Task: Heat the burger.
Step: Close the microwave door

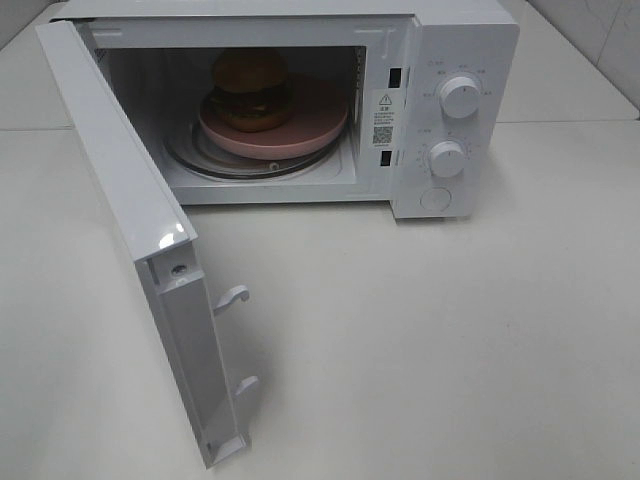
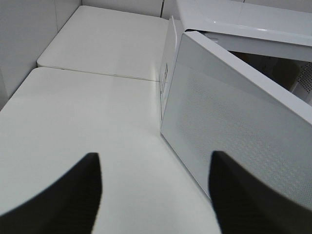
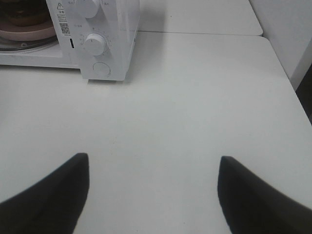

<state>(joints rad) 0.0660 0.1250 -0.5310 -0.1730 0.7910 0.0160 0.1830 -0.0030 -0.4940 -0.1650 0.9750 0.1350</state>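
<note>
Your burger (image 1: 250,90) sits inside the microwave (image 1: 470,30), at about twelve o'clock in the high view. It rests on a pink plate (image 1: 320,125), toward the plate's nine o'clock side. The plate lies on the glass turntable (image 1: 195,155), whose rim shows from under it at around seven to nine o'clock. The door (image 1: 110,170) stands wide open, running from its hinge at eleven o'clock down toward seven o'clock. Two latch hooks (image 1: 232,297) stick out near its free end. At the burger's three o'clock you have the control panel: an upper knob (image 1: 459,97), a lower knob (image 1: 447,159) under it, and a round button (image 1: 436,199) at the bottom. All of it stands on a white table (image 1: 450,340).

Your left gripper (image 2: 155,195) has its fingers (image 2: 83,195) spread apart with nothing between them. It hangs over the table just beside the outer face of the door. One finger overlaps the door in the wrist view, and you cannot tell whether it touches.

Your right gripper (image 3: 153,195) also has its fingers (image 3: 63,195) spread wide and holds nothing. It hangs over the table, well apart from the microwave.
</note>
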